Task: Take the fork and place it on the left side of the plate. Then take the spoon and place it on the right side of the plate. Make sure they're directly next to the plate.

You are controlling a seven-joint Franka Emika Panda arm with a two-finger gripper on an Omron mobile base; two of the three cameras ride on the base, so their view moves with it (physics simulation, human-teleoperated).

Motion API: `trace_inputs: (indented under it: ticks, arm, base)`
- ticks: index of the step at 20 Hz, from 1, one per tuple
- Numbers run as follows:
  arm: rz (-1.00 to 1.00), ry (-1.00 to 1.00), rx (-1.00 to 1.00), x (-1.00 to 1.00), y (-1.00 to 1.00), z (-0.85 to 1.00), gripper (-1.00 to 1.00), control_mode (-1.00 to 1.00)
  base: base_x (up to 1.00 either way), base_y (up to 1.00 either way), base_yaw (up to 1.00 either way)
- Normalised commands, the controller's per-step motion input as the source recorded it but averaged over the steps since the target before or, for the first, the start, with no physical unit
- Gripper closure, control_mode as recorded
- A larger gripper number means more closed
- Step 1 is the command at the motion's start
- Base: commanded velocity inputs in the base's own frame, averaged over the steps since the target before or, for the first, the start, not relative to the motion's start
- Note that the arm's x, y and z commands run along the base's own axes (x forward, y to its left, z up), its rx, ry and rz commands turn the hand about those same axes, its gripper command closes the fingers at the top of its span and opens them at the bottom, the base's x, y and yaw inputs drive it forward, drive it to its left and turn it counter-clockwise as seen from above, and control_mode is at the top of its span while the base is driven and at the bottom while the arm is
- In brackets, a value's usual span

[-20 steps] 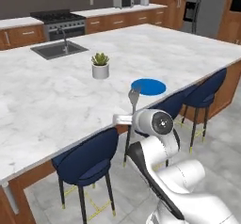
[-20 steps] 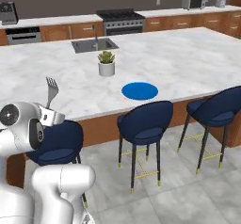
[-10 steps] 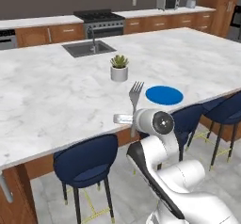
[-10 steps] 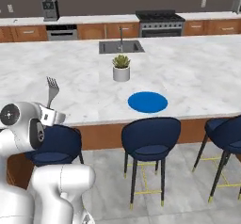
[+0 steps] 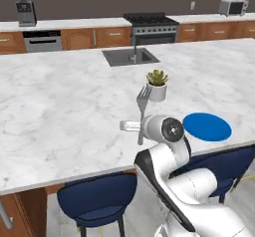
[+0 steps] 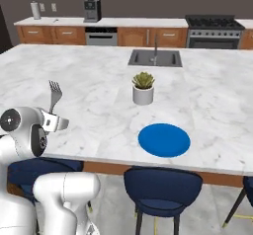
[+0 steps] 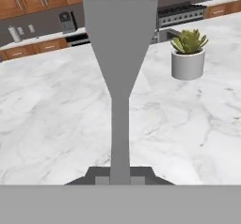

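A: Fingers (image 7: pixel 120 180) clamped on fork (image 5: pixel 143 107) handle, tines up, raised above counter (image 5: pixel 64 106) edge, well left of plate (image 5: pixel 206 126).

B: Risks?

A: Thin handle, could pivot or slip in transit; could land apart from plate, or clip pot (image 6: pixel 142 95) beyond.

B: Containers?

A: Plate bare. Pot holding small succulent. Sink (image 6: pixel 154 58) looks empty. Spoon not spotted.

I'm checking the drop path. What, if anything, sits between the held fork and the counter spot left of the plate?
Nothing visible: bare marble runs from the fork to the plate. The potted plant stands farther back.
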Motion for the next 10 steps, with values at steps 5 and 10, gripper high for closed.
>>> trace_inputs:
  ticks: [5, 10]
  arm:
    - [0.0, 0.0, 0.0, 0.0, 0.0, 0.0, 1.0, 1.0]
    - [0.12, 0.1, 0.04, 0.55, -0.36, -0.02, 1.0, -1.0]
  base:
    - [0.92, -0.28, 0.36]
    - [0.34, -0.17, 0.11]
